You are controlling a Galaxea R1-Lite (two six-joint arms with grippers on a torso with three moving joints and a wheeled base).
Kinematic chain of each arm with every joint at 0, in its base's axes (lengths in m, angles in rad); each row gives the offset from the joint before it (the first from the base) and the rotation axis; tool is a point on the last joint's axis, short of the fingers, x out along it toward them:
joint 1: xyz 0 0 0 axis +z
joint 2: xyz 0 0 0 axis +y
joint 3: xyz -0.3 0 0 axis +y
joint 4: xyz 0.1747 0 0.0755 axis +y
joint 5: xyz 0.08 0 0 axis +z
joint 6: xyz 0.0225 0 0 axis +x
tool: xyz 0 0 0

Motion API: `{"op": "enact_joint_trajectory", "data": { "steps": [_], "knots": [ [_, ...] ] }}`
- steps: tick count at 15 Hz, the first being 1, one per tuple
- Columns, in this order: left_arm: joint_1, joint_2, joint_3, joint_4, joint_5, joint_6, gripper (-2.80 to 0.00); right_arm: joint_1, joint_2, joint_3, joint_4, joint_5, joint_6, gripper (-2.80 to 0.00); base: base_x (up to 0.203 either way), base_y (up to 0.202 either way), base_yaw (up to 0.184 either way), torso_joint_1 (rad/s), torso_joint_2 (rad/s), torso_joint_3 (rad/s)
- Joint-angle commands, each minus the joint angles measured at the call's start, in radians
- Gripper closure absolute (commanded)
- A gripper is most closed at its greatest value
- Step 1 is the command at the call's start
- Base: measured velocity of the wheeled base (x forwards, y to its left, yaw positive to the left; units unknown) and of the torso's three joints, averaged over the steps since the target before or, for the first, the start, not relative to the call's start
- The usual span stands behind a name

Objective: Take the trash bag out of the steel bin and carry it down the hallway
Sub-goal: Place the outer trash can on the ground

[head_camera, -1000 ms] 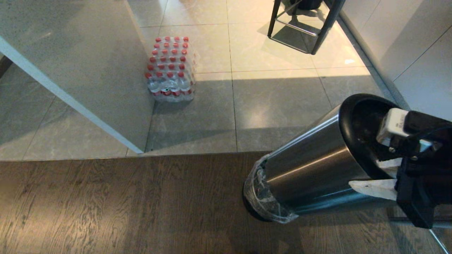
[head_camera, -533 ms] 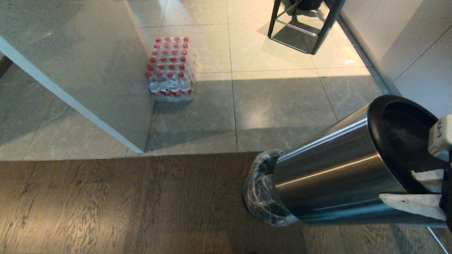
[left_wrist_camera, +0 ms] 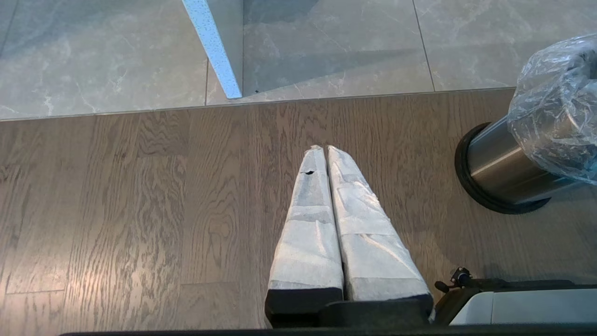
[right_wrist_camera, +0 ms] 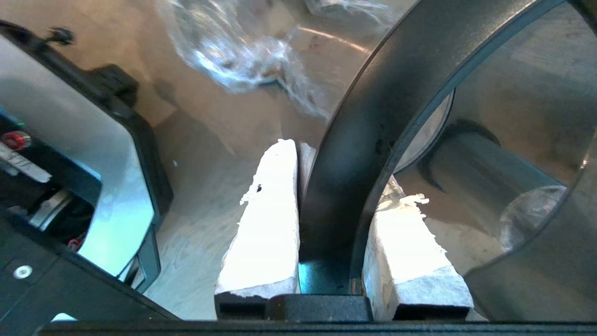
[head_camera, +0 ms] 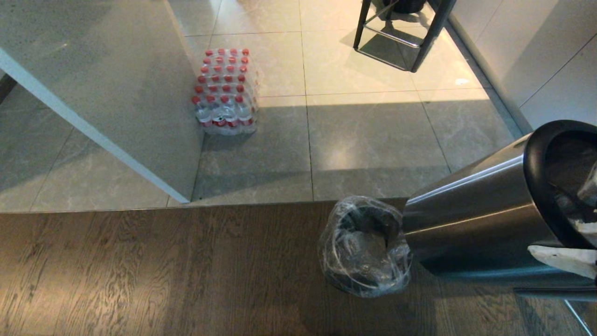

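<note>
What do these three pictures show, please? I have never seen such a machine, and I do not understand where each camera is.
This is a two-armed robot on wheels. One picture comes from a camera on its head, looking down at the floor. The other two come from cameras on its wrists, behind each gripper.

The right gripper is shut on the black rim of a steel shell, the bin's outer part, and holds it raised. The inner bin stands on the wood floor, lined with a clear bag. The left gripper is shut, empty and idle over the wood. On the tiles behind stands a pack of bottles.
</note>
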Motion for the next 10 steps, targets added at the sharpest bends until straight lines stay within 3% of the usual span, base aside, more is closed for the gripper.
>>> {"op": "enact_joint_trajectory", "data": {
  "steps": [1,6,10],
  "knots": [
    [0.000,0.000,0.000,-0.001,0.000,0.000,0.00,-0.087,0.044,0.007,-0.005,-0.005,-0.003,0.00,0.000,0.000,0.000,0.000,0.00,0.000],
    [0.000,0.000,0.000,0.001,0.000,0.000,0.00,-0.314,0.233,0.007,-0.159,-0.004,0.001,0.00,0.000,0.000,0.000,0.000,0.00,0.000],
    [0.000,0.000,0.000,0.001,0.000,0.000,0.00,-0.423,0.347,0.031,-0.207,0.006,0.001,0.00,0.000,0.000,0.000,0.000,0.00,0.000]
  ]
}}
